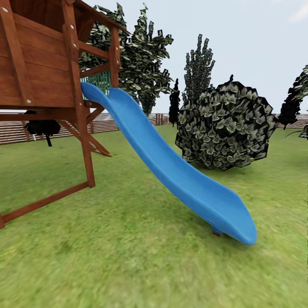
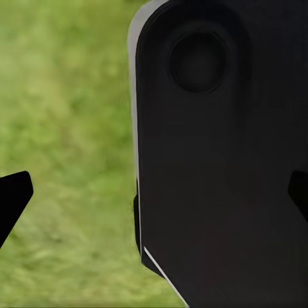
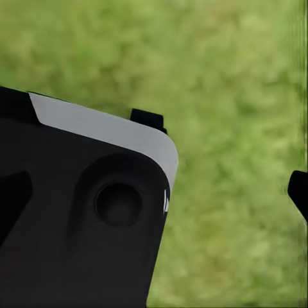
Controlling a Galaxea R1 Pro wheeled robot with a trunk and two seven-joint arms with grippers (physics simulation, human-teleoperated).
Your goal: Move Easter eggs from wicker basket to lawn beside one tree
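Note:
The lawn (image 1: pixel 128 265) spreads out in front of me as mottled green grass. The Easter eggs and the wicker basket are out of view. In the left wrist view my left gripper (image 2: pixel 154 199) is open, its dark fingertips (image 2: pixel 13 196) far apart with nothing between them, over grass and a black part of my own body (image 2: pixel 224 160). My right gripper (image 3: pixel 154 192) is open too, with one fingertip (image 3: pixel 299 189) at the frame's edge and blurred grass (image 3: pixel 237 96) beyond.
A wooden play tower (image 1: pixel 38 64) with a blue slide (image 1: pixel 171 171) stands close ahead on the left. A round dark shrub (image 1: pixel 226 124) sits right of the slide. Tall leafy plants (image 1: pixel 141 51) and narrow conifers (image 1: pixel 197 64) rise before the slat fence (image 1: pixel 13 130).

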